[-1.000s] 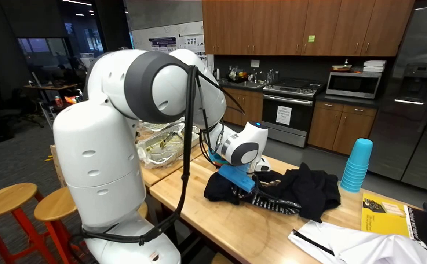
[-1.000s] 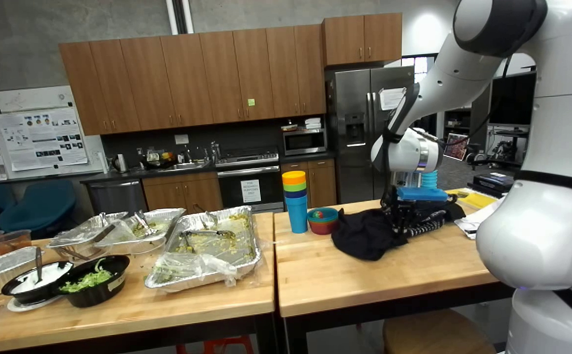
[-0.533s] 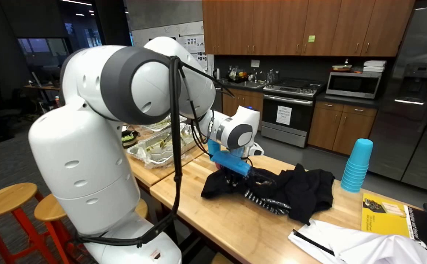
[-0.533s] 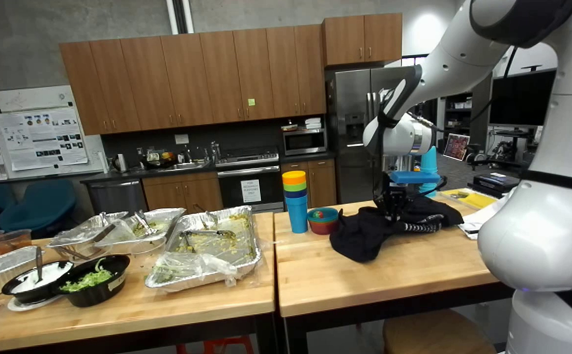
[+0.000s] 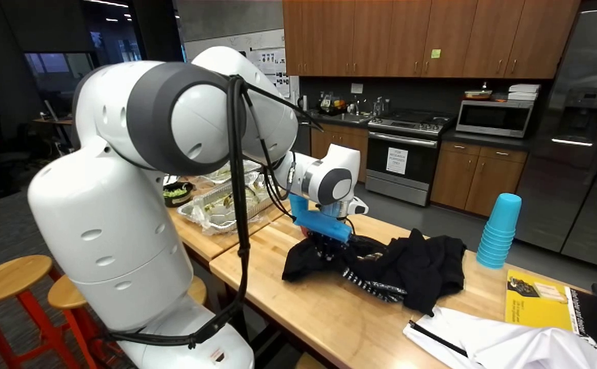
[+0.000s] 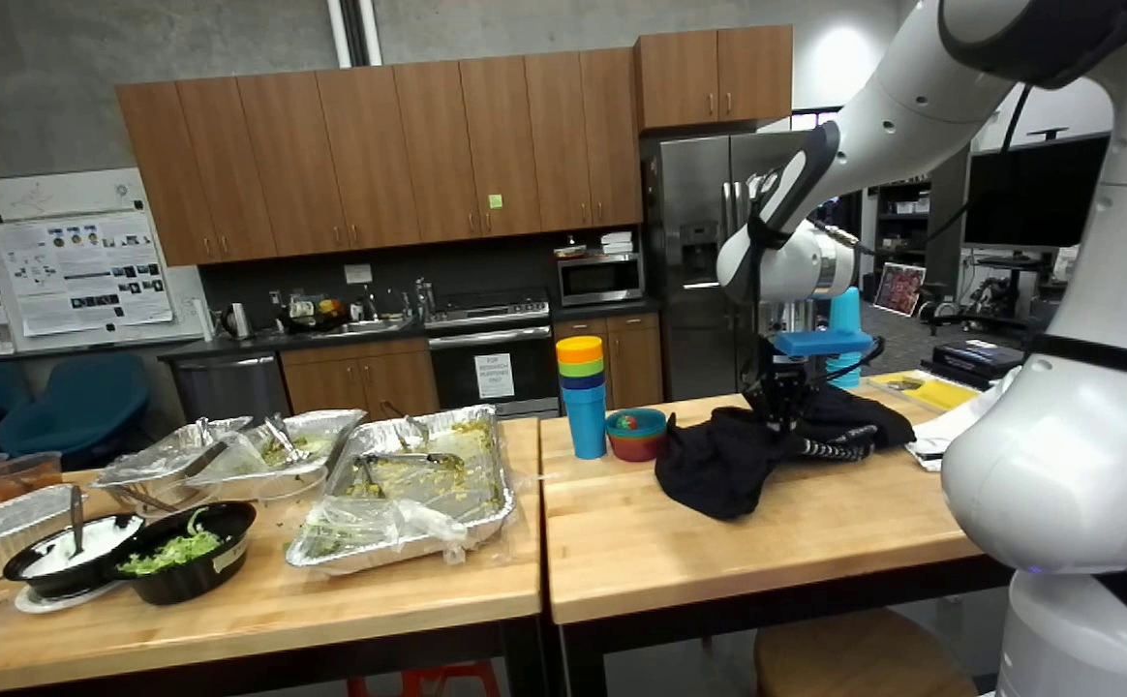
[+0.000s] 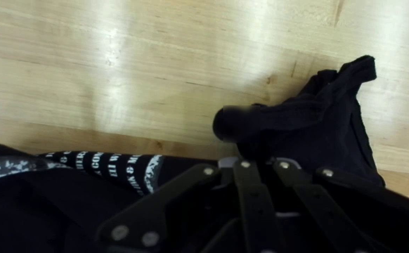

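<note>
Black cloth (image 5: 426, 266) lies bunched on the wooden table (image 5: 303, 302), a fold of it pinched in my gripper (image 7: 265, 165). White letters (image 7: 97, 161) on it include "COM" and "&". In both exterior views, a paper (image 5: 397, 161) on the oven (image 5: 421, 166) reads "FOR RESEARCH PURPOSES ONLY".

A sign (image 5: 396, 160) on the far oven (image 5: 420, 165) reads "FOR RESEARCH PURPOSES ONLY". White lettering (image 7: 114, 168) on the garment (image 5: 424, 266) shows "COM" and "&", the rest broken or blurred. Print on the yellow book (image 5: 537, 302), right, and the far-left posters (image 6: 82, 271) is too blurred to read.
</note>
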Controlling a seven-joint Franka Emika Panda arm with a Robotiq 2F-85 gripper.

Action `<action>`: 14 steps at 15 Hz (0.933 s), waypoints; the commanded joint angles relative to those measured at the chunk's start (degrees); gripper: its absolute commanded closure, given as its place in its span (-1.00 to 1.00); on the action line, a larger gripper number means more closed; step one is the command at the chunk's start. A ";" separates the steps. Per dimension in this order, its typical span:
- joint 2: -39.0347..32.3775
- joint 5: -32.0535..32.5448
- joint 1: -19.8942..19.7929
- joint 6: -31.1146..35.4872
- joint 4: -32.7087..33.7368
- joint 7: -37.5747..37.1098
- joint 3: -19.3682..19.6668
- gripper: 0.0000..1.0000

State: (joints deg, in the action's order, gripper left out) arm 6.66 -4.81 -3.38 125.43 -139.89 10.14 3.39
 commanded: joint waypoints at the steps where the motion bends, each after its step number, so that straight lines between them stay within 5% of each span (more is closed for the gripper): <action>1: 1.27 2.97 -0.19 -1.09 -1.25 -1.38 0.23 0.97; 4: 1.22 4.40 -0.13 -1.18 -1.88 -1.82 0.21 0.65; 5: 1.36 5.09 -0.16 -0.12 -2.28 -2.13 0.14 0.26; 6: 1.38 5.54 -0.17 -0.04 -2.47 -2.29 0.14 0.16; 7: 1.41 5.74 -0.15 0.06 -2.70 -2.59 0.14 0.31; 8: 1.39 6.06 -0.15 0.08 -2.69 -2.59 0.16 -0.10; 9: 1.41 5.64 -0.14 0.60 -2.92 -2.48 0.28 0.80; 11: 1.39 6.11 -0.16 1.20 -3.07 -2.59 0.23 0.94; 12: 1.38 6.41 -0.18 0.72 -3.12 -2.92 0.18 0.72; 13: 1.41 6.56 -0.21 0.84 -3.25 -2.94 0.20 0.22; 14: 1.46 6.66 -0.24 0.80 -3.37 -2.93 0.23 0.22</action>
State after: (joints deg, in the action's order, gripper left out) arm 6.65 0.18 -3.42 125.81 -141.99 8.40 3.50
